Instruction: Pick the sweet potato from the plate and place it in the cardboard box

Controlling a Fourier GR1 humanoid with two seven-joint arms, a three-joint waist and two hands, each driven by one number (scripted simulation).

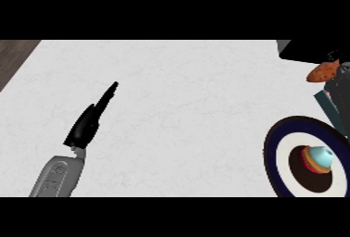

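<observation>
The right robot hand is up in the far right corner, a black mass partly cut off by the edge of the view. It is grasping the sweet potato: the orange-brown, speckled end pokes out below and to the left of the hand, and dark fingers close over its other end. The sweet potato is off the plate, above its far rim. What lies directly under it I cannot make out. The right forearm runs down the right edge, passing over the far side of the plate.

The plate sits at the lower right, with a dark blue rim, a white ring and a dark centre, and it is cut off by the edge. On its centre is a small item with a pale blue top and an orange and red base.

Well apart, on the left, the left robot hand is released, its fingers straight and together, pointing up and to the right. Its grey forearm comes in from the bottom. It touches nothing I can see.

The white marbled worktop fills the rest, with a strip of dark wood at the top left corner.
</observation>
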